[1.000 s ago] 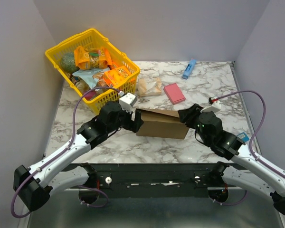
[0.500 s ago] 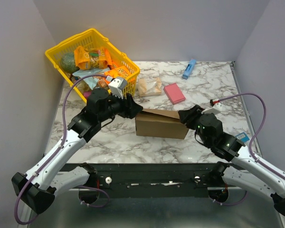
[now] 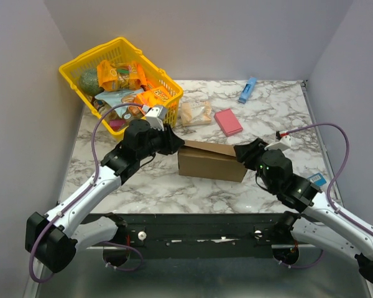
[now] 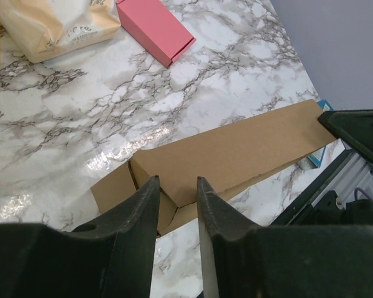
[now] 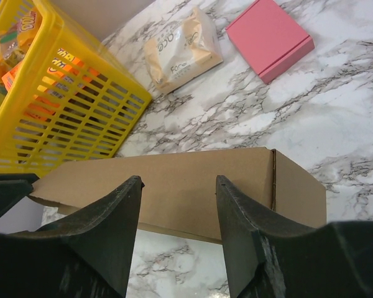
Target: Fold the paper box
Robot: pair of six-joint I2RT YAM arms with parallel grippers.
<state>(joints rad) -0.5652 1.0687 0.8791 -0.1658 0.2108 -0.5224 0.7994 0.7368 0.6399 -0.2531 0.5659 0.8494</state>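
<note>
Paper box (image 3: 211, 162) sits mid-table (image 3: 280, 118), brown, folded into a low rectangle w/ one flap up along the back. L gripper (image 4: 177, 192) at its left end, fingers narrow, straddling a top corner (can't tell if actually pinching). R gripper (image 5: 177, 183) at the right end, fingers wide apart, box wall visible btwn them. Yellow basket (image 3: 150, 64) back-left; pink box (image 3: 228, 121) just behind.

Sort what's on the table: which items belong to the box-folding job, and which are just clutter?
Job: paper box; left pincer and right pincer, one at each end of it.

Lying about: yellow basket of snacks; beige packet; pink box; blue item.
</note>
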